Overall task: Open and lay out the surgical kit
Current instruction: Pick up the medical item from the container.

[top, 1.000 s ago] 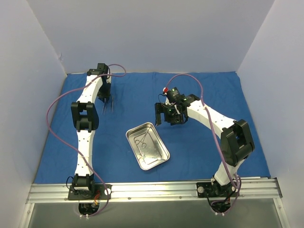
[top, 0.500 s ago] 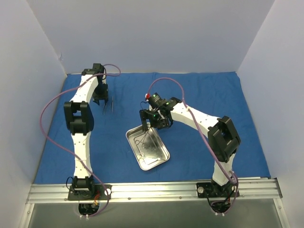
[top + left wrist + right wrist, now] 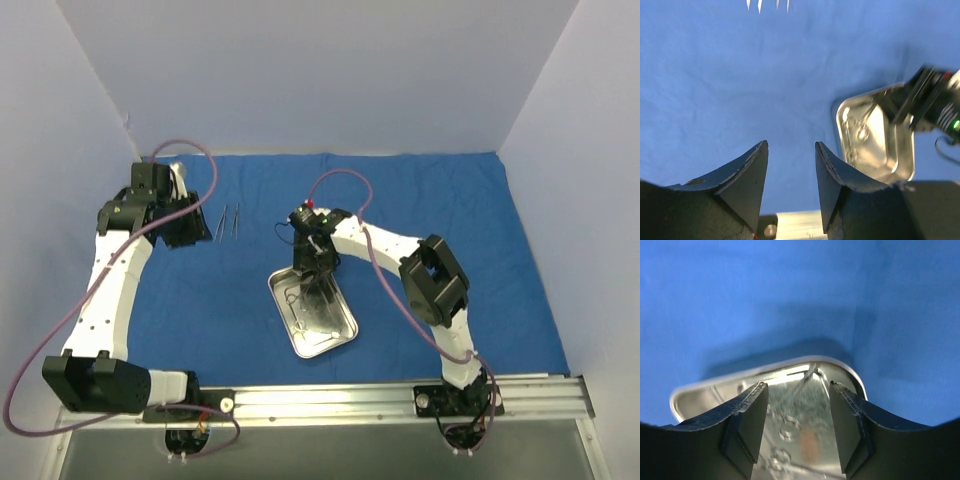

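Since a second ago both arms have swung leftward. Spread flat over the counter lies the large blue cloth wrap (image 3: 420,220). Near its middle sits the shiny rectangular steel tray with rounded corners (image 3: 330,335), askew, with thin metal scissor-like instruments (image 3: 298,300) inside. The right tool (image 3: 797,385) has come over the tray's far end, its wrist hiding that rim from above. The left tool (image 3: 790,145) has pulled back toward the cloth's left side, apart from two more thin instruments (image 3: 229,220) lying side by side on the cloth. Both tools stand about half open, gripping nothing
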`<state>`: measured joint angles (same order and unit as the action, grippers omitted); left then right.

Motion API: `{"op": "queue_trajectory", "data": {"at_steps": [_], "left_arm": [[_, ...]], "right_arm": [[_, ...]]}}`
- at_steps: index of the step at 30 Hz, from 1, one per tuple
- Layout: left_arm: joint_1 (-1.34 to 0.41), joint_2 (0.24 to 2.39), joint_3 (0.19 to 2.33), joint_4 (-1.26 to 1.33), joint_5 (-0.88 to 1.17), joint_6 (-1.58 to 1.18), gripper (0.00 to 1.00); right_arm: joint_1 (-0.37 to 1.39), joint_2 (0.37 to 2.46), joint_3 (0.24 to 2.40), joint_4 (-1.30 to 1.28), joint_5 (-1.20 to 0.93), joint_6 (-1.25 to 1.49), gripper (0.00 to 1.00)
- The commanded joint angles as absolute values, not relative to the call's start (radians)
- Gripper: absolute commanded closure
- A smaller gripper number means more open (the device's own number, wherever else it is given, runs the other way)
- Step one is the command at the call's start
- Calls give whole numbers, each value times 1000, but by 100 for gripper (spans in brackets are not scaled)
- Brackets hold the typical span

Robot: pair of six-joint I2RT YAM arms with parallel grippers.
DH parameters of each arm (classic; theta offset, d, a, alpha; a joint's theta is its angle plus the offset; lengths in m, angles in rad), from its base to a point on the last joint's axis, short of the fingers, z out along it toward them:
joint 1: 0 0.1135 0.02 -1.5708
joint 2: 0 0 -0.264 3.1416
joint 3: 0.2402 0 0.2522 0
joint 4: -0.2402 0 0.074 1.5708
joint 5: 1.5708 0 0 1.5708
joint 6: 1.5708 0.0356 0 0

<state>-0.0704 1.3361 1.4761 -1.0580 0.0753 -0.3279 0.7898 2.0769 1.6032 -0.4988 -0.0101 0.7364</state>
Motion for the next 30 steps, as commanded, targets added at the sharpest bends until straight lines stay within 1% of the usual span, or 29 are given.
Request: {"op": "queue_trajectory", "data": {"at_steps": [1, 5, 6, 13, 15, 16, 17, 18, 21, 27, 30], "left_arm": [[-64, 1312, 1398, -1035, 143, -342, 49], [-61, 1243, 1365, -1043, 158, -319, 49], [-60, 1235, 1361, -1046, 160, -313, 49], [-58, 1178, 1327, -1054, 164, -270, 48], [-60, 1154, 1307, -1048, 172, -268, 48], [-60, 1146, 1299, -1045, 182, -268, 48], [-58, 1131, 1292, -1039, 186, -270, 48], [-58, 1124, 1286, -1037, 190, -271, 48], [-58, 1121, 1270, -1048, 204, -273, 48], [-60, 1135, 1266, -1034, 270, -287, 48], [-58, 1154, 1246, -994, 363, -290, 48]], "right_arm": [[810, 2112, 1654, -565, 135, 810, 50], [821, 2138, 1640, -517, 201, 819, 55], [824, 2154, 1641, -514, 202, 824, 59], [913, 2221, 1629, -537, 308, 893, 62], [919, 2238, 1609, -528, 301, 907, 70], [920, 2241, 1582, -509, 287, 908, 75], [926, 2240, 1565, -505, 266, 914, 86], [930, 2235, 1553, -499, 252, 914, 91], [931, 2191, 1510, -474, 218, 901, 100], [925, 2038, 1568, -509, 229, 783, 100], [913, 1967, 1566, -491, 144, 749, 100]]}}
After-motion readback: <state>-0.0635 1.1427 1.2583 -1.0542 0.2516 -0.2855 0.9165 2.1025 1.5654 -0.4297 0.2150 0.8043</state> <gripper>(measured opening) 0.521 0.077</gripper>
